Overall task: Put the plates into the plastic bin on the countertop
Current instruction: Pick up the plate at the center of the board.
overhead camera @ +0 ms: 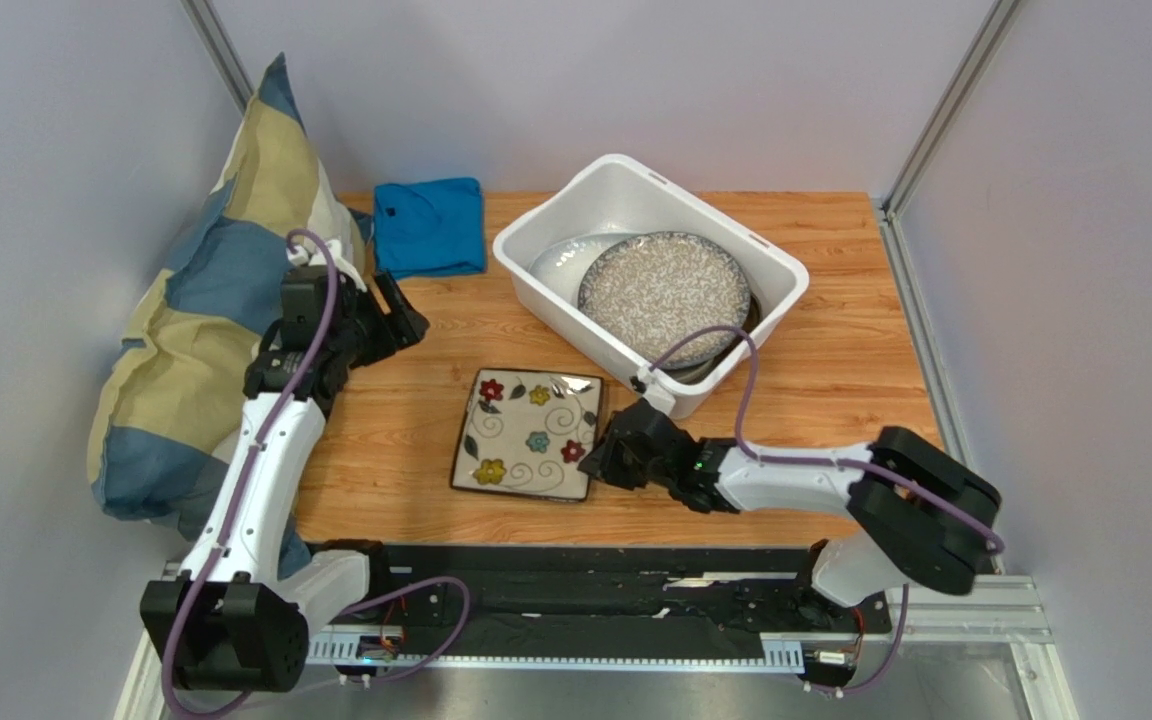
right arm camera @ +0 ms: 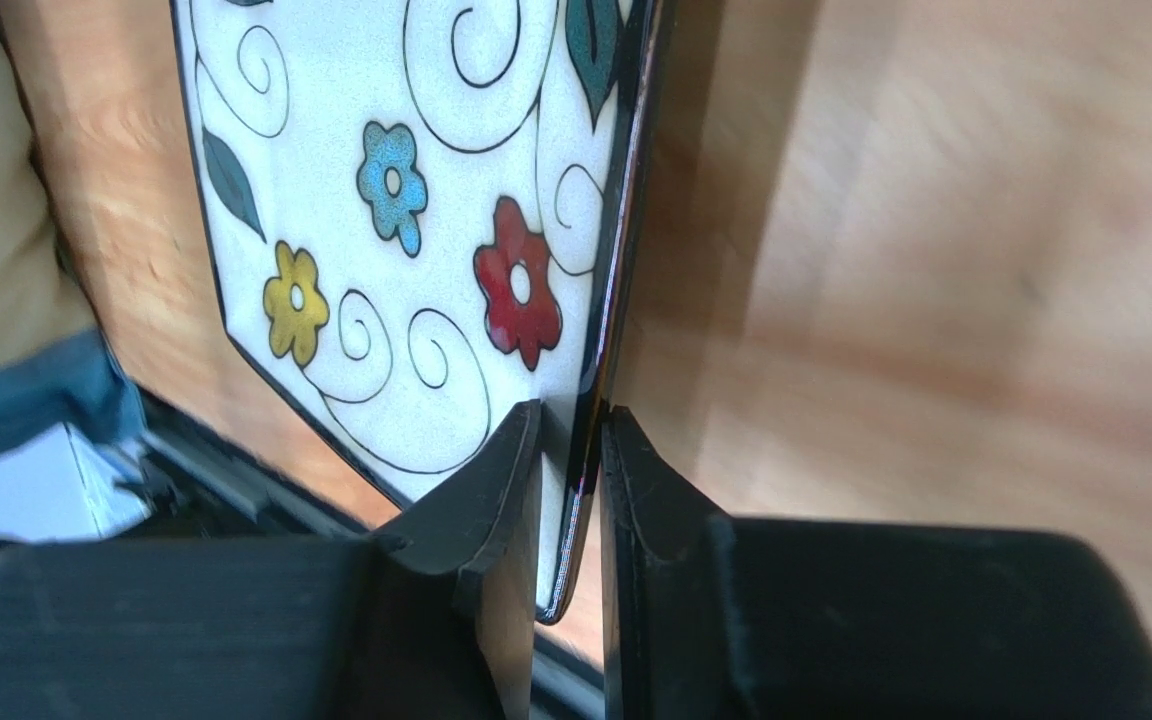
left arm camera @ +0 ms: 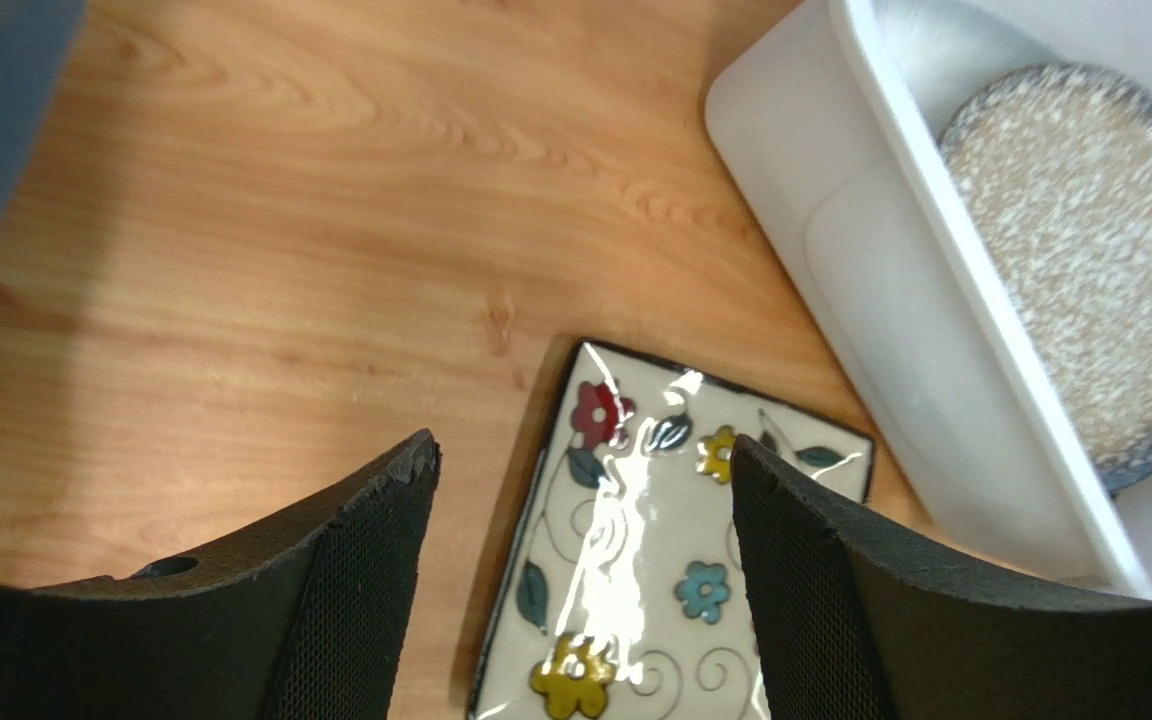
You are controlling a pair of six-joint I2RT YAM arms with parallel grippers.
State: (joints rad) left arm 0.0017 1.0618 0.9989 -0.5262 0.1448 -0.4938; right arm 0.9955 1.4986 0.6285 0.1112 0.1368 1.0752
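Note:
A floral square plate (overhead camera: 527, 432) lies on the wood countertop (overhead camera: 838, 345) just in front of the white plastic bin (overhead camera: 642, 180). My right gripper (overhead camera: 608, 455) is shut on the plate's right rim; in the right wrist view (right arm camera: 573, 420) the rim (right arm camera: 597, 375) sits between both fingers. The bin holds a grey-speckled round plate (overhead camera: 665, 293) lying over a white oval platter (overhead camera: 560, 258). My left gripper (overhead camera: 391, 320) is open and empty, raised left of the floral plate, which shows between its fingers (left arm camera: 657, 570) in the left wrist view (left arm camera: 582, 444), with the bin (left arm camera: 838, 255) at the upper right.
A folded blue cloth (overhead camera: 429, 225) lies at the back left beside the bin. A large blue and yellow pillow (overhead camera: 207, 300) leans against the left wall, beside the left arm. Grey walls enclose the table on three sides.

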